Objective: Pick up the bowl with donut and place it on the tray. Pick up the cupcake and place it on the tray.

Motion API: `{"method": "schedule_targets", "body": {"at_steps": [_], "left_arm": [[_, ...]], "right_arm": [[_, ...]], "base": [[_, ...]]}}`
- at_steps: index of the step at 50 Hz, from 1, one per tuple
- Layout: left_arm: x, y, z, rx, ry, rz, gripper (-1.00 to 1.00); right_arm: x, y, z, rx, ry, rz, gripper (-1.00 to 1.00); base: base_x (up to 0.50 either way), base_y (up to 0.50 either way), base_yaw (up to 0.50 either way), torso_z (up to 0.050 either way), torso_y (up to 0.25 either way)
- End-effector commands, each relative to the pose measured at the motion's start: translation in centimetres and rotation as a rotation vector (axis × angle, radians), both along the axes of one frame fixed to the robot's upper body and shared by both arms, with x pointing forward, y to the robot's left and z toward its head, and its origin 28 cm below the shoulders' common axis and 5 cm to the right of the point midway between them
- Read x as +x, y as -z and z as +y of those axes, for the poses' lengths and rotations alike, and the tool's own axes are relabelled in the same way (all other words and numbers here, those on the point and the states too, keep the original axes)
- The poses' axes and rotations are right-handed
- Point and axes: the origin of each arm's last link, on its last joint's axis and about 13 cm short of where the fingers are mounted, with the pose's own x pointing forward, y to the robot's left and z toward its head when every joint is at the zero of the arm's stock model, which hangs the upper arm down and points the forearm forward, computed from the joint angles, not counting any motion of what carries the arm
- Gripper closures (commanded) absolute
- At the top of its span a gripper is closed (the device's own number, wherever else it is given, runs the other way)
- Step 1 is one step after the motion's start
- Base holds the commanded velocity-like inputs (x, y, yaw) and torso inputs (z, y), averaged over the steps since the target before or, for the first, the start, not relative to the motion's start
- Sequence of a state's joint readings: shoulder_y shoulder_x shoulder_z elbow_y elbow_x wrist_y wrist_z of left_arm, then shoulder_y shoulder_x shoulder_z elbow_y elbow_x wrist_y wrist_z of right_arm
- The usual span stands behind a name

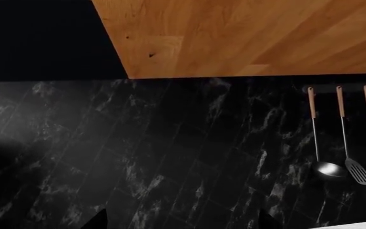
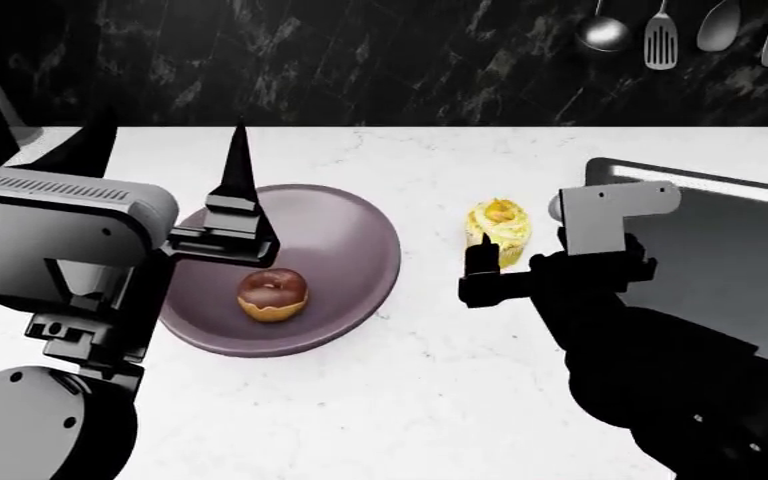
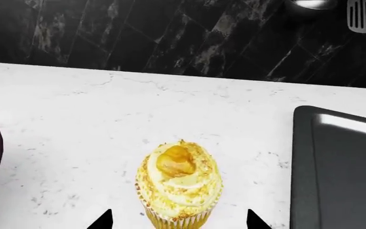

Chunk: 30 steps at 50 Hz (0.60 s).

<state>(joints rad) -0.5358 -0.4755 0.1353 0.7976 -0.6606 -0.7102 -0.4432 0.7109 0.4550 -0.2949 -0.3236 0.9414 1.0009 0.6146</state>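
A mauve-grey bowl [image 2: 307, 272] sits on the white marbled surface [image 2: 411, 400], holding a chocolate-glazed donut [image 2: 273, 293] toward its near side. The left gripper [image 2: 237, 200] hangs over the bowl's left rim; two dark fingers show from the head view, and its wrist camera, aimed at the black marble wall [image 1: 170, 152] and hanging utensils [image 1: 345, 138], shows two tips set apart, so it is open. The yellow-frosted cupcake [image 3: 178, 187] stands upright between the bowl and the dark tray [image 3: 348, 176], apart from both. The right gripper [image 3: 177, 220] is spread open, its tips on either side of the cupcake without touching it. The tray lies flat at the right.
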Motion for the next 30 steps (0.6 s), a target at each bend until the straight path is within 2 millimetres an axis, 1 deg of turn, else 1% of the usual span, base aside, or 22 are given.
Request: {"method": "schedule_targets", "body": {"at_steps": [1, 11, 30], "left_arm": [[0.0, 0.1, 0.1, -0.005, -0.002, 0.003, -1.00], [0.0, 0.0, 0.1, 0.000, -0.007, 0.003, -1.00], [0.3, 0.2, 0.0, 0.011, -0.008, 0.013, -1.00]], "right_arm": [[0.9, 0.8, 0.0, -0.011, 0.020, 0.021, -1.00], [1.3, 1.5, 0.0, -0.008, 0.023, 0.037, -1.00], [2.4, 1.7, 0.4, -0.016, 0.001, 0.043, -1.00]], "base": [[0.00, 0.00, 0.00, 0.000, 0.000], [0.00, 0.00, 0.00, 0.000, 0.000], [0.00, 0.00, 0.00, 0.000, 0.000]]}}
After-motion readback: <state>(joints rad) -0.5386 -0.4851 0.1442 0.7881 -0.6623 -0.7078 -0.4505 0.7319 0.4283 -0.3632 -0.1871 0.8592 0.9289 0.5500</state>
